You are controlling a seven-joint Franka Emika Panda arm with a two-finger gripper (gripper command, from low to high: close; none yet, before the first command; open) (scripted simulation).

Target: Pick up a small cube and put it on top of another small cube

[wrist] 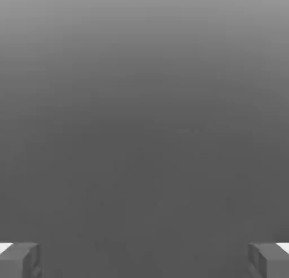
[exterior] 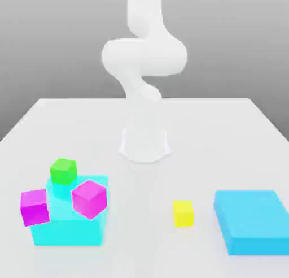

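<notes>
A small yellow cube (exterior: 183, 213) stands alone on the white table, near the front and a little toward the exterior view's right. A green cube (exterior: 62, 171) sits on a pale cyan cube (exterior: 58, 191) at the front left. Two magenta cubes (exterior: 89, 199) (exterior: 34, 207) rest tilted against a large translucent cyan block (exterior: 70, 229). In the hand view my gripper (wrist: 144, 260) is open, its two grey fingertips (wrist: 20, 260) far apart with nothing between them, facing a plain grey background.
The arm's white base (exterior: 144, 144) stands at the middle of the table (exterior: 226, 135), and the arm rises out of the exterior view's top. A flat blue block (exterior: 252, 221) lies at the front right, beside the yellow cube.
</notes>
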